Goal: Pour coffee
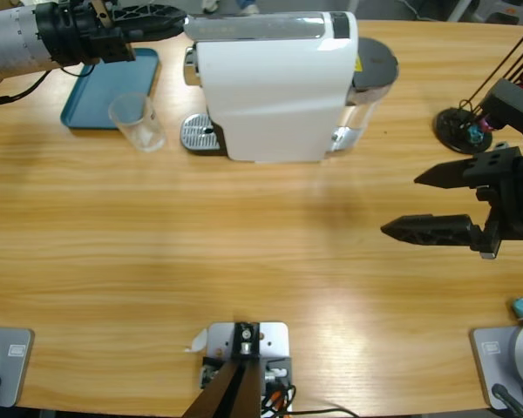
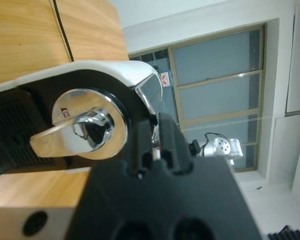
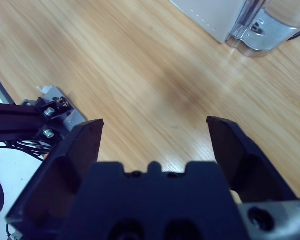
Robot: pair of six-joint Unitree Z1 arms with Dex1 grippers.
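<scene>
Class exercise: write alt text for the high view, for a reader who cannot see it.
A white coffee machine stands at the back of a wooden table, with an empty clear cup beside its drip tray, at the edge of a blue tray. The left claw reaches towards the machine's top; the right claw hovers open over bare wood.

Left claw (image 1: 144,22) closed, right claw (image 1: 418,205) spread wide
</scene>
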